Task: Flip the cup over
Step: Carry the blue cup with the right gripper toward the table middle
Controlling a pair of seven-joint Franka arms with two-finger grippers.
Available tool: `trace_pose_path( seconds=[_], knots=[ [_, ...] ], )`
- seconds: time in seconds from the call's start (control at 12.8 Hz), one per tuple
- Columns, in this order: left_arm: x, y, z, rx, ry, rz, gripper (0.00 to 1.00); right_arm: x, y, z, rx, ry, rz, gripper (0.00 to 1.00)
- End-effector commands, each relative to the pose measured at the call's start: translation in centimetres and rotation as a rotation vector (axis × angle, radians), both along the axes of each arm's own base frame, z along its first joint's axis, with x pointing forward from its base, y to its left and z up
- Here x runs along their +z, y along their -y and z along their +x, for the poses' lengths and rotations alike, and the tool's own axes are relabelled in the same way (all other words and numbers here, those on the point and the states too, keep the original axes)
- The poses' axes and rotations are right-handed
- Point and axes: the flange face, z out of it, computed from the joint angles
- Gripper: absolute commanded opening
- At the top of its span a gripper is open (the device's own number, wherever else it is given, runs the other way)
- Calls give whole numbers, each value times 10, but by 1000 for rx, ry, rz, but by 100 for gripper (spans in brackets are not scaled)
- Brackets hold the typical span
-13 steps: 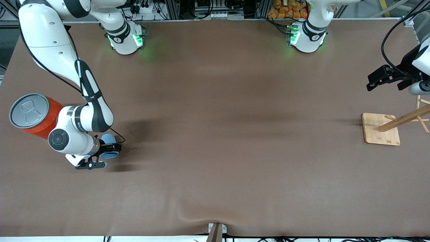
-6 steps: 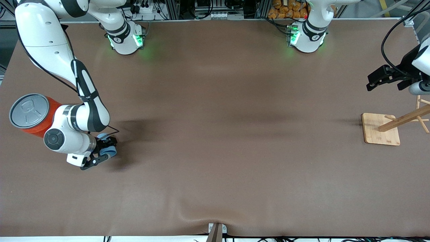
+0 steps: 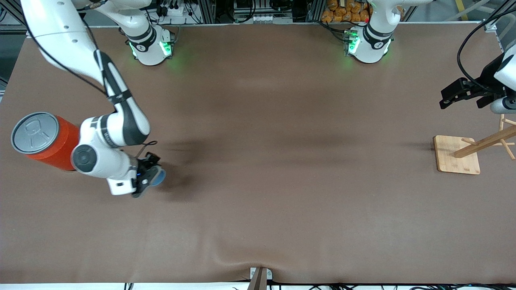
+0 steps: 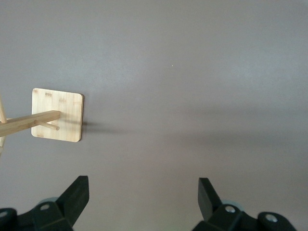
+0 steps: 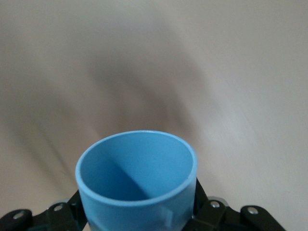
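My right gripper (image 3: 148, 176) is shut on the small light-blue cup (image 3: 159, 177) and holds it in the air over the brown table, beside the orange can. In the right wrist view the cup (image 5: 137, 180) sits between the jaws with its open mouth turned toward the wrist. My left gripper (image 3: 455, 93) is open and empty, and waits high over the left arm's end of the table; its black fingertips (image 4: 77, 192) show with only bare table between them.
A big orange can (image 3: 42, 140) with a grey pull-tab lid stands at the right arm's end of the table. A wooden stand with pegs on a square base (image 3: 456, 155) stands at the left arm's end, also seen in the left wrist view (image 4: 57, 114).
My right gripper has lifted the cup, turned it and carried it away from the orange can toward the table's middle. The left arm has not moved.
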Motion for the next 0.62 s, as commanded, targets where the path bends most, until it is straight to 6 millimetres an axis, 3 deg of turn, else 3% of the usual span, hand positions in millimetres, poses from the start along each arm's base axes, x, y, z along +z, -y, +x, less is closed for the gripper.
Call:
trace_pose_path(
  seconds=[0.0, 0.16, 0.31, 0.55],
  knots=[
    [4, 1, -1, -12, -4, -8, 100, 8, -63, -12, 273, 84, 62, 50],
    [4, 1, -1, -12, -5, -8, 100, 13, -130, -31, 428, 142, 76, 50],
    [3, 2, -2, -13, -10, -7, 100, 3, -210, -64, 519, 177, 95, 51],
    [3, 0, -2, -7, -11, -7, 100, -15, -292, -94, 524, 183, 83, 52]
  ],
)
